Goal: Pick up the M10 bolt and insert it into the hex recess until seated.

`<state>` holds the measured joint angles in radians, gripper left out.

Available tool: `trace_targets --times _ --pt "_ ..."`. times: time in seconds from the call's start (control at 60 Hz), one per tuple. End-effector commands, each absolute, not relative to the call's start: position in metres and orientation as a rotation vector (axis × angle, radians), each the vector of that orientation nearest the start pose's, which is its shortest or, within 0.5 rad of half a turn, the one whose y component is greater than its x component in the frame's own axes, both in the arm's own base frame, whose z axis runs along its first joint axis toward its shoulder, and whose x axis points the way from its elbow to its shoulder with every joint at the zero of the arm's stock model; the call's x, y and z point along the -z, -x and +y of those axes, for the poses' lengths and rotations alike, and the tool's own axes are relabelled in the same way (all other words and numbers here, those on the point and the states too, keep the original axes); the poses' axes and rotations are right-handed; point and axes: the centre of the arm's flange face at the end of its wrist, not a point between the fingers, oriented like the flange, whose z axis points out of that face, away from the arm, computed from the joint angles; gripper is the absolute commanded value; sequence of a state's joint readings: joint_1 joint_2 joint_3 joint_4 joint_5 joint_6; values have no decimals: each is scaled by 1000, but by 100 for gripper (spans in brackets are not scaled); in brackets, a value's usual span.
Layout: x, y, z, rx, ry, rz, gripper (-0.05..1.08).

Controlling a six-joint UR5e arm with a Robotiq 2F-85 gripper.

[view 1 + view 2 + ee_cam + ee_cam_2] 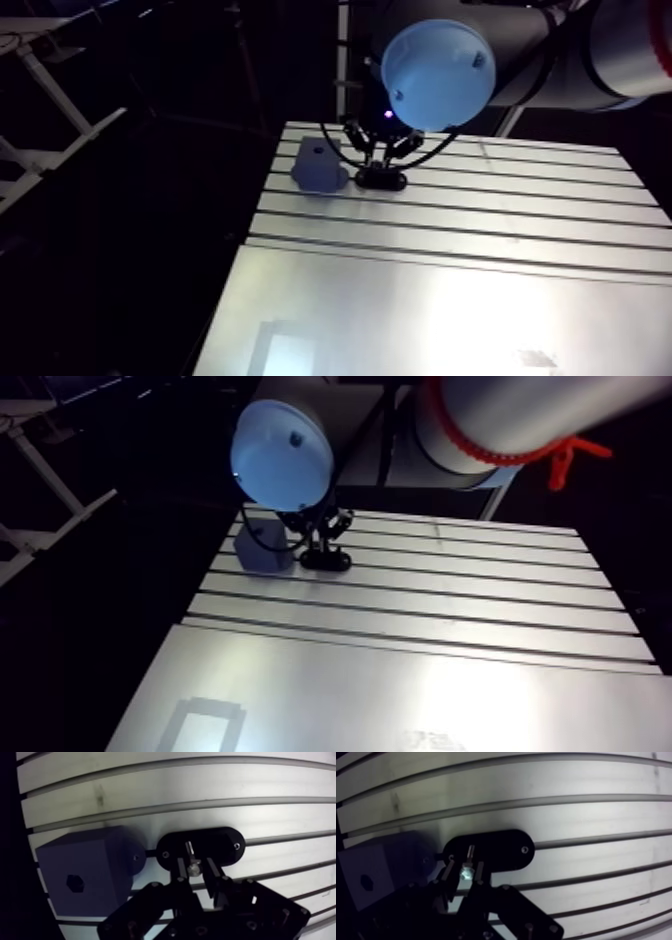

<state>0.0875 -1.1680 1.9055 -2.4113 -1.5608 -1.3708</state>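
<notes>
Claw (195,866) released, fingers (216,877) straddling the bolt (193,869) with slim gaps. Bolt sits in a black holder (222,847) on the table (200,787). Hex-recess block (85,867) lies just beside.

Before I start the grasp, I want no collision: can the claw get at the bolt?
Likely yes: the bolt stands in the black holder, inside the open claw, with nothing covering it.

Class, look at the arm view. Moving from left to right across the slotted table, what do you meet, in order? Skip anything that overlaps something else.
blue-grey block with the hex recess → black oval holder → bare stretch of the slotted table
</notes>
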Motion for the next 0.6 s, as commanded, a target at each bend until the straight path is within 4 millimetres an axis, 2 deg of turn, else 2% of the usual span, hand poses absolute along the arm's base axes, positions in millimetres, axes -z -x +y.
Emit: trace_targets --times 0.017,0.6 --pt "-200 552 -183 40 -179 3236 68" --pt "-208 553 -183 45 -182 3249 71"
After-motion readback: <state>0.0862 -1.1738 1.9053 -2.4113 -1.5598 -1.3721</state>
